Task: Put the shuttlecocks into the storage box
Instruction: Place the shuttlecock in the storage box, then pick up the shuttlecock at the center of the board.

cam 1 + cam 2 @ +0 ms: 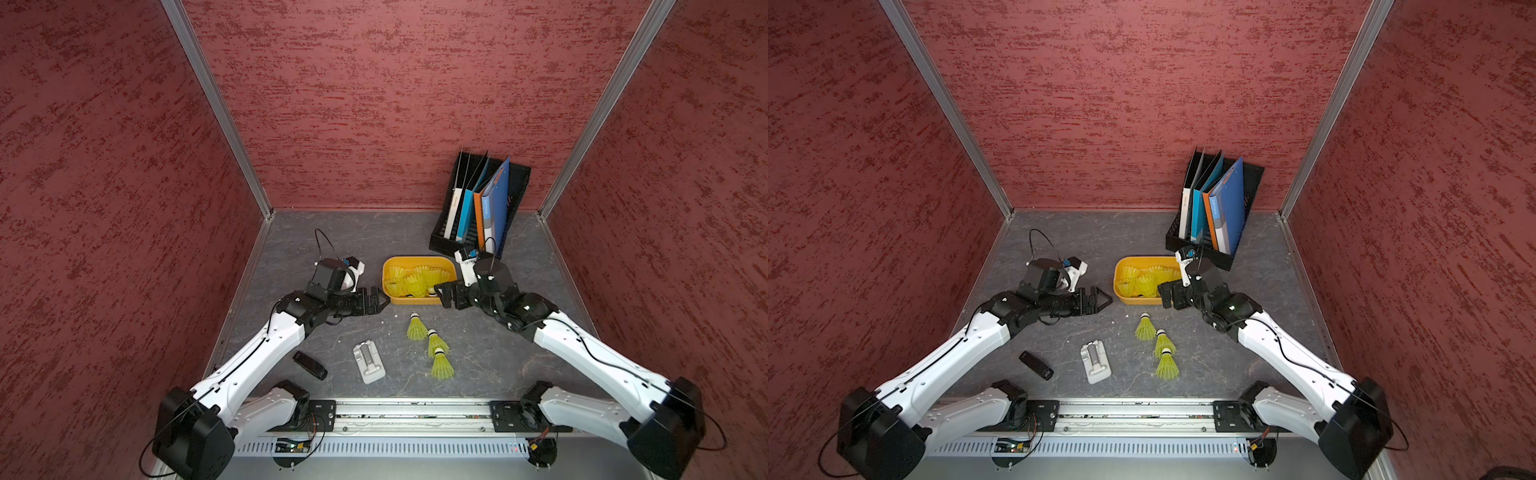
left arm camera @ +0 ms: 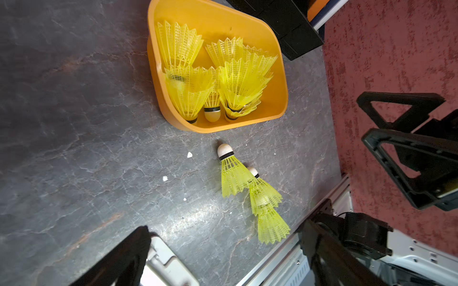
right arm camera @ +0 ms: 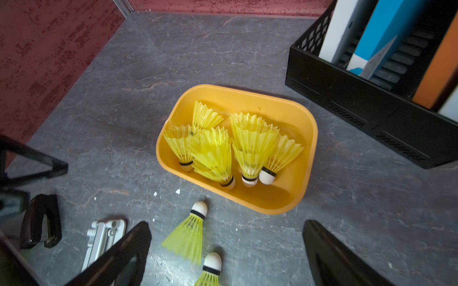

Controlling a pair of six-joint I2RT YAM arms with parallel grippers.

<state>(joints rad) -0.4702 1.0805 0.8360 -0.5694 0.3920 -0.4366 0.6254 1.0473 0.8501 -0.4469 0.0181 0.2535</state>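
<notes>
The table [image 1: 332, 241] is a dark grey, marble-veined surface; the orange-yellow storage box [image 1: 411, 300] sits near its middle; behind the box, toward the far right corner, stands a black file rack [image 1: 442, 245]; three shuttlecocks [image 1: 437, 345] lie in a touching row just in front of the box; to their left lie a pale grey folding stand [image 1: 369, 362] and a small black stapler [image 1: 309, 365]; white flecks [image 2: 189, 155] dot the surface.

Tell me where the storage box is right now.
In both top views the storage box sits centre-scene, just in front of the black file rack at the right rear; three loose shuttlecocks lie just on its near side.
</notes>
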